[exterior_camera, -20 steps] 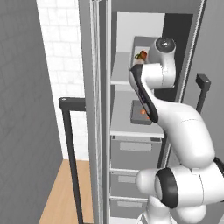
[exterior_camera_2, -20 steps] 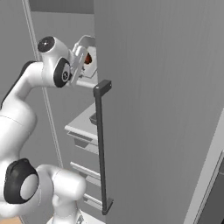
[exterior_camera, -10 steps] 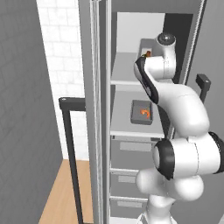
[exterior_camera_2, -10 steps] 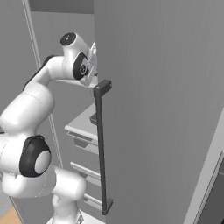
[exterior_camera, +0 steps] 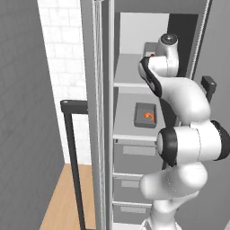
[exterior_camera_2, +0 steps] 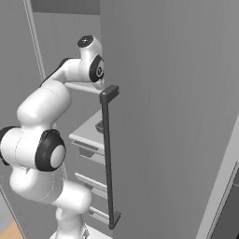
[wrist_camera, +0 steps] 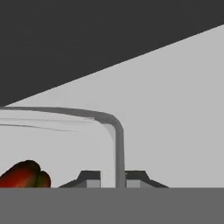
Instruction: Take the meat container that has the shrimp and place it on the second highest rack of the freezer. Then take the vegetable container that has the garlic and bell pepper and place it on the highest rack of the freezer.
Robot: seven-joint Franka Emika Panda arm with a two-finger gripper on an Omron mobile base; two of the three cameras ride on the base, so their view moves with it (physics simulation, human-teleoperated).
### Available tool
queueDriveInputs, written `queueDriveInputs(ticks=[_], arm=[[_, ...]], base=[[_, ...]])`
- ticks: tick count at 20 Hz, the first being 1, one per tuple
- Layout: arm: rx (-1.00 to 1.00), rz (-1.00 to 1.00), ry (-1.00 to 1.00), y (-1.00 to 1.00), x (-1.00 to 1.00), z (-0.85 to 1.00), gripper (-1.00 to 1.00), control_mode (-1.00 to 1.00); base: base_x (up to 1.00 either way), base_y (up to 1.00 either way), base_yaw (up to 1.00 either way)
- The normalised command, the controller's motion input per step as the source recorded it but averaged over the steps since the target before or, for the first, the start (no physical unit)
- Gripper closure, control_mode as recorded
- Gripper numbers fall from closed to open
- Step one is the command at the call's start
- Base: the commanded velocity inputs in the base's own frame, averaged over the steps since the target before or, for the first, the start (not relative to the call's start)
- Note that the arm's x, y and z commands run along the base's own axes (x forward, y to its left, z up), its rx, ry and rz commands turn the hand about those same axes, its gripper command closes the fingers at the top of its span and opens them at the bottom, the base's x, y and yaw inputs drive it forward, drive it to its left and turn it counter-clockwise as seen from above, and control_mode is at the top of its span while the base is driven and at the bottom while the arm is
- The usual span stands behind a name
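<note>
The vegetable container [wrist_camera: 111, 127] sits up at the highest rack [exterior_camera: 130, 76] of the freezer [exterior_camera: 148, 27], the bell pepper [wrist_camera: 24, 175] inside. The gripper [wrist_camera: 114, 177] is nearly closed, pinching the container's wall. Below, the shrimp [exterior_camera: 148, 117] lies in its tray [exterior_camera: 144, 115] on the second rack [exterior_camera: 130, 128].

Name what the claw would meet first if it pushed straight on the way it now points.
Probably the pale grey back wall of the freezer. The claw pinches the clear vegetable container's rim; depth is unclear.
</note>
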Motion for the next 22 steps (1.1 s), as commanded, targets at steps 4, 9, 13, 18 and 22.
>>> queueDriveInputs(ticks=[4,9,13,18,22], arm=[[-0.05,0.00,0.00,0.00,0.38,-0.22,1.00,-1.00],[-0.03,0.00,0.00,0.00,0.10,-0.06,1.00,-1.00],[0.00,0.00,0.00,0.00,0.00,0.00,1.00,-1.00],[0.00,0.00,0.00,0.00,0.00,0.00,-1.00,-1.00],[0.00,0.00,0.00,0.00,0.00,0.00,-1.00,-1.00]], base=[[0.00,0.00,0.00],[0.00,0.00,0.00],[0.00,0.00,0.00],[0.00,0.00,0.00],[0.00,0.00,0.00]])
